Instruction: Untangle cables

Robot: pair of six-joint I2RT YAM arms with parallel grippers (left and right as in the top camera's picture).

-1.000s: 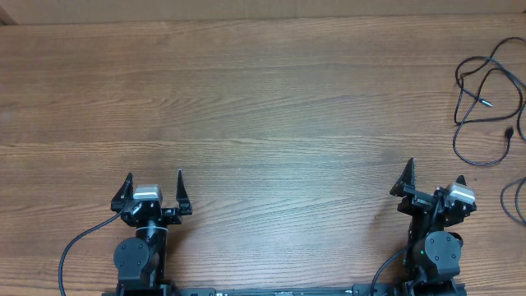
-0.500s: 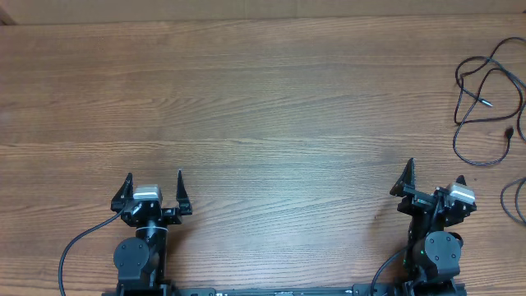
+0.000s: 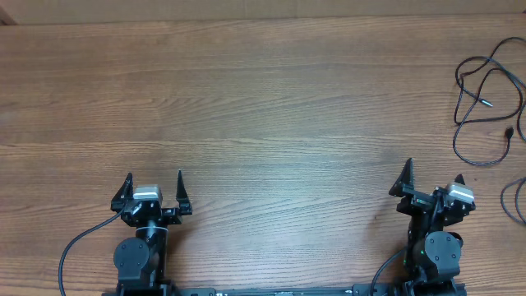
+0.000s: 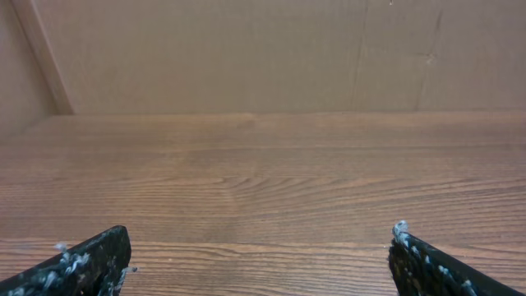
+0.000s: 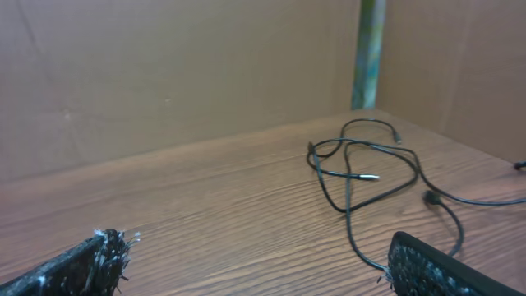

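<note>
Thin black cables (image 3: 490, 94) lie tangled in loops at the table's far right edge; the right wrist view shows them (image 5: 362, 160) ahead and to the right, with plug ends showing. Another black loop (image 3: 516, 201) runs off the right edge. My right gripper (image 3: 431, 182) is open and empty near the front edge, well short of the cables, and it is also open in its own wrist view (image 5: 259, 263). My left gripper (image 3: 154, 184) is open and empty at the front left, with bare wood between its fingers in the left wrist view (image 4: 259, 255).
The wooden table (image 3: 246, 99) fills the view. Brown cardboard walls (image 4: 246, 49) stand at the back and sides. A greenish post (image 5: 370, 53) stands at the back right corner.
The right gripper has turned very slightly. The left arm and the cables have not moved.
</note>
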